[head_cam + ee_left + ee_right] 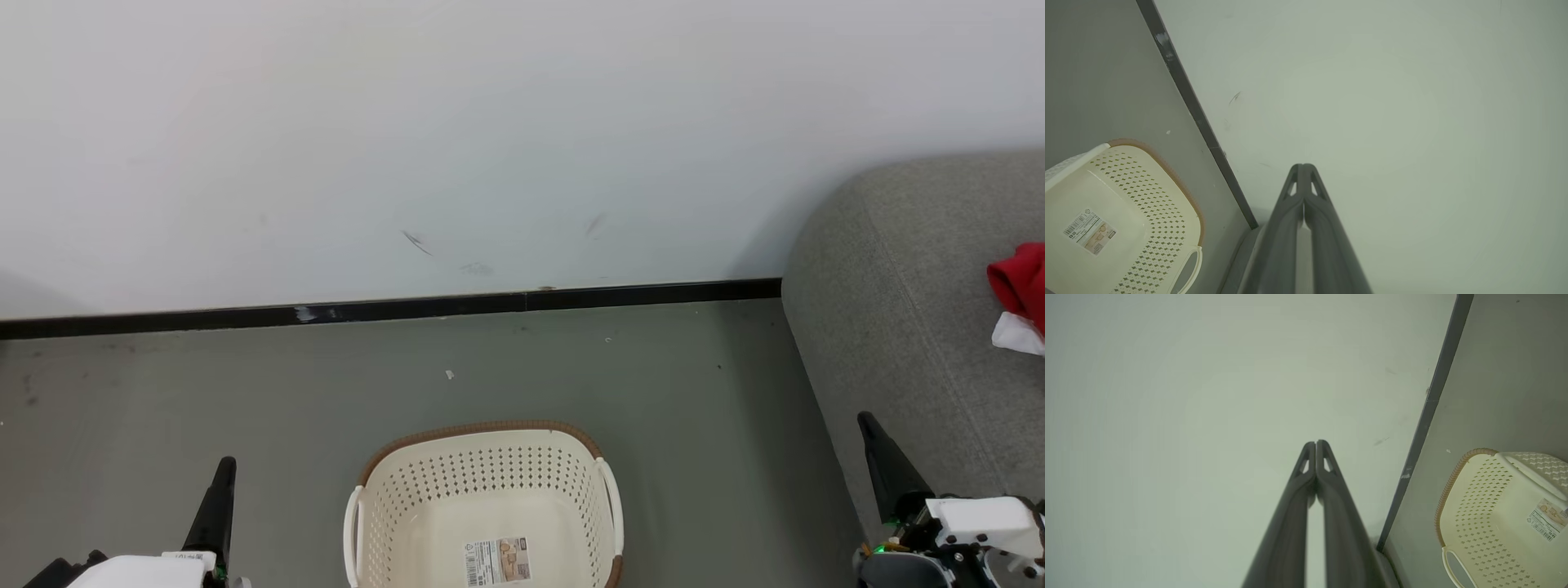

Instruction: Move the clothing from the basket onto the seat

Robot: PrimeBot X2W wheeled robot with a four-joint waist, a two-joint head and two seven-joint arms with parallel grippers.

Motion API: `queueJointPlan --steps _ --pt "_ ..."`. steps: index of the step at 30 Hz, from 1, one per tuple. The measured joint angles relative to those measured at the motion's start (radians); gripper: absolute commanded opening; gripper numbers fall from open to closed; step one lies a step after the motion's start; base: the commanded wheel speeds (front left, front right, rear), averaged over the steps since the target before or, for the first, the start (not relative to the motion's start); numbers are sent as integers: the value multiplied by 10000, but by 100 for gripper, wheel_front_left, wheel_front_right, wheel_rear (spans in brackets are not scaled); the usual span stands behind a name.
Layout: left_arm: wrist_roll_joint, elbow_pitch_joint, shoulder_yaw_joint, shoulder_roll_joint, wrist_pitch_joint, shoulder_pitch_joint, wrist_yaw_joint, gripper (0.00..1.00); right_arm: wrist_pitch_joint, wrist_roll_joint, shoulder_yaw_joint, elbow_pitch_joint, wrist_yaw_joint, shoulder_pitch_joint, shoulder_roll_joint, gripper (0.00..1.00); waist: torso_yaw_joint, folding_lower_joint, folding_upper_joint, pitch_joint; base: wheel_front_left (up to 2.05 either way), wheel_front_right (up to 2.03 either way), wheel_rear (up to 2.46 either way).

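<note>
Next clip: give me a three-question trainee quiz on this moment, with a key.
1. True or false: the basket is empty.
2. Where does the red clothing lie? A) floor B) seat C) basket
3. Fill in: the fingers of the left gripper and right gripper are ____.
Key: 1 true; 2 B; 3 shut.

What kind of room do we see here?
Probably a plain indoor room arranged like a living space: a grey upholstered seat stands by a bare white wall with a black skirting board, and a laundry basket sits on the smooth grey floor.
</note>
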Motion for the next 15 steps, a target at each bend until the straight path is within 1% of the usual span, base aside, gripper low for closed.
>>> queueJointPlan --steps 4,15 --pt "-320 84 98 -58 42 -62 -98 0 117 428 -102 -21 0 -2 -2 0 -18 0 0 -12 0 0 0" --pt "-320 142 111 -61 90 -153 -128 0 130 439 -105 -21 0 -5 0 0 -18 -2 0 -11 0 0 0"
